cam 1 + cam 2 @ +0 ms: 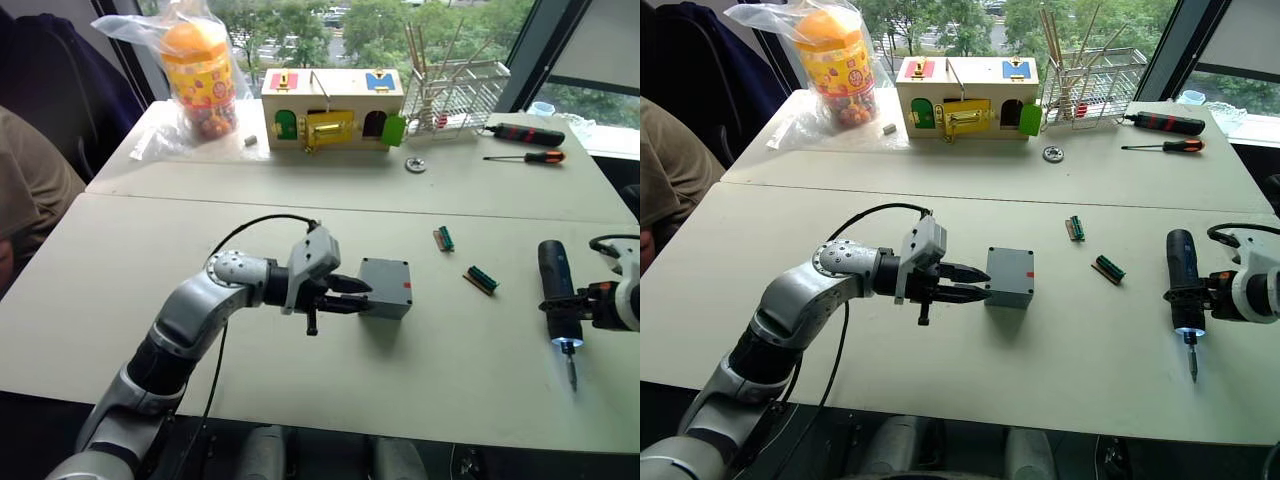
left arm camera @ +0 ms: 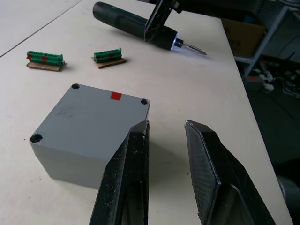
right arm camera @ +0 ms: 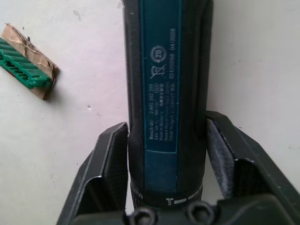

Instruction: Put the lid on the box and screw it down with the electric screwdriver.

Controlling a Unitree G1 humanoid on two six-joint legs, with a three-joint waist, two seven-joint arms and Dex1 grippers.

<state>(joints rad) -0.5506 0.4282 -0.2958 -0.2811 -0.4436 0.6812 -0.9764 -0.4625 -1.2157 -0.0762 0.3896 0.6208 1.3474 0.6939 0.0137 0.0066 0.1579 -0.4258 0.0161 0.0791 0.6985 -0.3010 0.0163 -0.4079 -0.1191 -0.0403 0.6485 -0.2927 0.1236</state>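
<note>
Two end effectors working over pale matte table (image 1: pixel 180 290). Sitting at centre of frame: small grey plastic cube-like box (image 1: pixel 386 288), closed on top by flat grey plastic lid (image 2: pixel 93 117) with round screw holes at corners and small red mark by one edge. Hovering just beside box, left of it in head views: left end effector (image 1: pixel 345 295), black tapered fingers (image 2: pixel 129 173) parted narrowly, gripping nothing, tips close to box's near side.

Lying at right of frame: thick black cylindrical electric screwdriver (image 1: pixel 557 295), smooth barrel with printed label, short thin metal bit (image 1: pixel 572 376) pointing toward lower edge, small light glowing at nose. Opening round barrel near its front end: right end effector (image 3: pixel 164 159), fingers letting go of it.

Judging handling: box looking rigid, light, smooth-sided, likely sliding on table under sideways push or driver torque, so bracing opposite flat walls low down seeming wise. Driver looking dense, stiff and fairly slick; gripping mid-barrel seeming sound, bit thin and easily knocked off line.

Resting between box and driver: two small green ribbed terminal strips (image 1: pixel 481 279) on brown backing. Standing at upper centre: wooden box with coloured doors (image 1: pixel 333 108); at upper left, orange-lidded jar in clear plastic bag (image 1: pixel 198 70); at upper right, white wire rack (image 1: pixel 455 95) and two hand screwdrivers (image 1: pixel 528 134).
</note>
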